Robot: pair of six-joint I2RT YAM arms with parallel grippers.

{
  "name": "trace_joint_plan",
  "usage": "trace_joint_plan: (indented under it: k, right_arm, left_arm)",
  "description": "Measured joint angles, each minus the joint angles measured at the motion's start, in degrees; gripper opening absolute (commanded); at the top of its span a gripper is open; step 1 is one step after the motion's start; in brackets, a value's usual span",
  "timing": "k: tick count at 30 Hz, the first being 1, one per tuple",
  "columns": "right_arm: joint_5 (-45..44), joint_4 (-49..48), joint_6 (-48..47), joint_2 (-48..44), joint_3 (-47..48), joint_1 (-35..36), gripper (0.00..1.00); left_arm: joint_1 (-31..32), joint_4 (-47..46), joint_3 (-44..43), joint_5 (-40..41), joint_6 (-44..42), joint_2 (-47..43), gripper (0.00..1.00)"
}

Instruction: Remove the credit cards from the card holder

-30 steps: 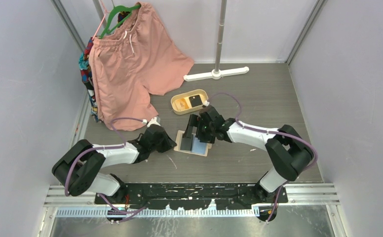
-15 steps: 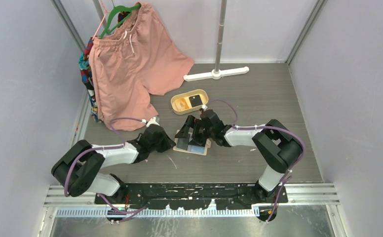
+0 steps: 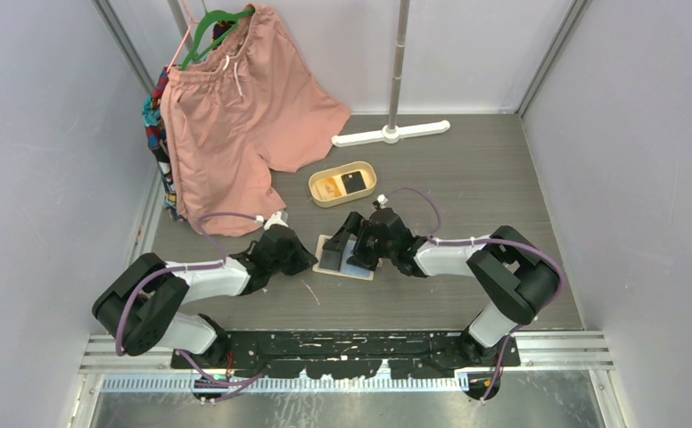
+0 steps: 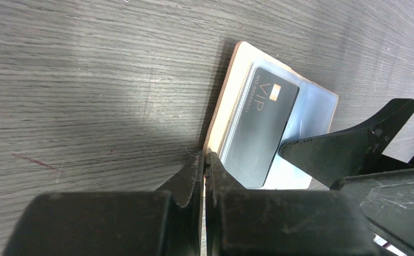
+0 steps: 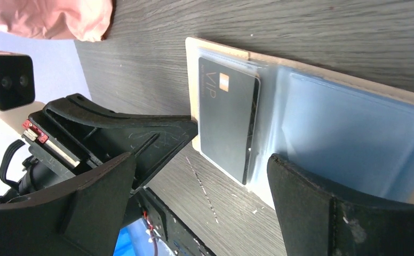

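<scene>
Along the far-left corner of the table (image 3: 503, 178) we see pink shorts (image 3: 235, 116) on a green hanger (image 3: 213, 22), with a patterned cloth (image 3: 155, 125) tucked behind them at the left edge.

Moving right, toward the middle of the table, we find the left gripper (image 4: 205, 157) low over the surface. Its jaws are pressed fully together, and their tips touch the left edge of the card holder (image 3: 325, 253). We cannot tell whether any of that edge is caught between them.

The card holder lies open and flat near the table's middle, beige at the border and with pale blue sleeves inside. A black VIP card (image 4: 263, 133) sits in its left half, print side up and partly out of its sleeve.

Just right of that, the right gripper (image 5: 200, 159) hangs over the holder with its jaws spread wide, gripping nothing. In the left wrist view one of its fingers (image 4: 349, 144) points at the long edge of the VIP card, on the blue sleeve.

Toward the far edge, beyond the holder, we see an oval tan tray (image 3: 317, 193) holding an orange card (image 3: 329, 187) and a second black card (image 3: 354, 181).

Farther right along the far edge stands a white stand base (image 3: 391, 134) with its pole (image 3: 399, 62).
</scene>
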State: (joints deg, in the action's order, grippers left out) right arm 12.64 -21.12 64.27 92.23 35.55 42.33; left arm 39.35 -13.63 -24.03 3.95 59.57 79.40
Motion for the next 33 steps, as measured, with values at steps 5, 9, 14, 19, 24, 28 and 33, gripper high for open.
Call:
trace_joint_plan:
  k: [5,9,14,19,24,28,33]
  right_arm:
    - [-3.82,3.58,-0.13,-2.36,-0.28,0.09,1.00]
    - [-4.46,3.04,-0.26,-2.60,-0.72,0.11,0.99]
    - [-3.69,-5.38,-0.15,-0.72,-3.06,0.09,0.99]
    - [-2.19,-14.10,0.02,2.19,-4.59,0.04,0.98]
    - [-1.38,-18.03,0.33,3.96,-4.98,-0.04,0.98]
    - [-0.76,-19.87,0.66,4.92,-5.03,-0.17,0.99]
    - [-0.13,-18.71,0.81,5.29,-4.02,-0.42,0.99]
  left_arm:
    - [0.00,-0.02,0.00,-0.07,0.00,0.00,0.00]
    - [0.00,-0.02,0.00,-0.07,0.00,0.00,0.00]
    - [0.00,0.00,0.00,-0.07,0.00,0.00,0.00]
    - [0.00,0.07,0.00,-0.04,-0.02,-0.02,0.00]
    - [0.00,0.15,0.00,-0.02,0.00,-0.04,0.00]
    - [0.00,0.26,0.00,0.04,0.00,-0.13,0.00]
    - [-0.04,0.35,0.00,0.15,-0.02,-0.15,0.00]
